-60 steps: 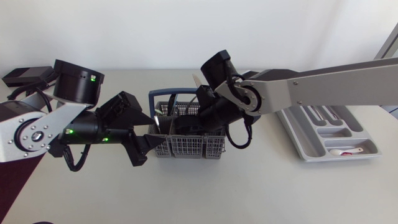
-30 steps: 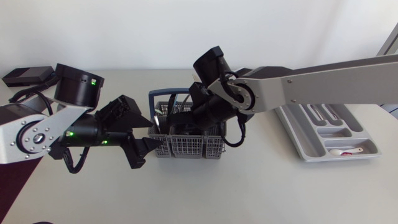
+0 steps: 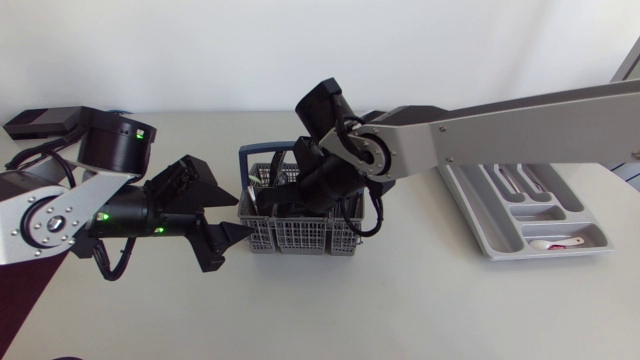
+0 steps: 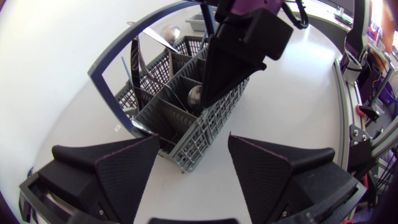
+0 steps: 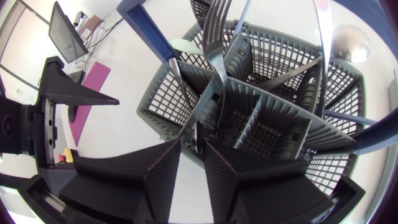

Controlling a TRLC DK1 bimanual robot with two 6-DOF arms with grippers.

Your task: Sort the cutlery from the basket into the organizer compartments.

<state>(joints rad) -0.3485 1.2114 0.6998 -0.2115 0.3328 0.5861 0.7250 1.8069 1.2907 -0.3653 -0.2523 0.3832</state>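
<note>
Head view puts my right arm down in the basket

Head view: my right gripper (image 3: 300,195) sits past centre, dipped into the grey cutlery basket (image 3: 300,238) mid-frame. The organizer (image 3: 535,213) lies well apart at right.

Left wrist view: my left gripper (image 4: 194,144) gapes wide beside the basket's corner, holding nothing.

Right wrist view: a slim metal handle (image 5: 190,127) stands near upright at the right gripper's tip. Clamped or not, I cannot tell. I'd lift straight along that axis.

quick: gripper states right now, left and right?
Left gripper: open, holding nothing, with a corner of the basket just ahead of it.
Right gripper: down in the basket; cannot tell whether it is open or closed.
</note>
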